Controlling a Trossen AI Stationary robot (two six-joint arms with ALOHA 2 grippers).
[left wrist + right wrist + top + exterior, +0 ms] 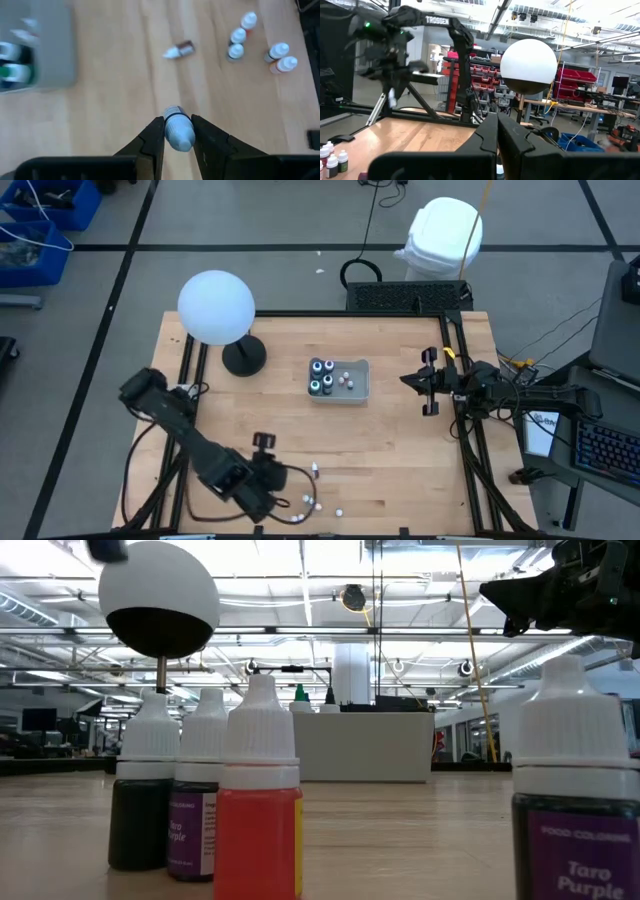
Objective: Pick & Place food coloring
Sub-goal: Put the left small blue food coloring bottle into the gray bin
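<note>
I have the left gripper [177, 131] clamped on a small white-capped food coloring bottle [177, 131], lifted above the wooden table [115, 115]. Ahead of its fingers five more little bottles [236, 36] stand clustered, one lies tipped, and the grey rectangular tray [47, 50] sits off to one side. My right gripper [429, 380] waits fully closed, empty, beyond the tray.

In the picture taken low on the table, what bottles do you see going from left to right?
Dark bottle → purple-labelled bottle → orange-red bottle → big purple "Taro Purple" bottle at the right edge. All have white caps.
</note>
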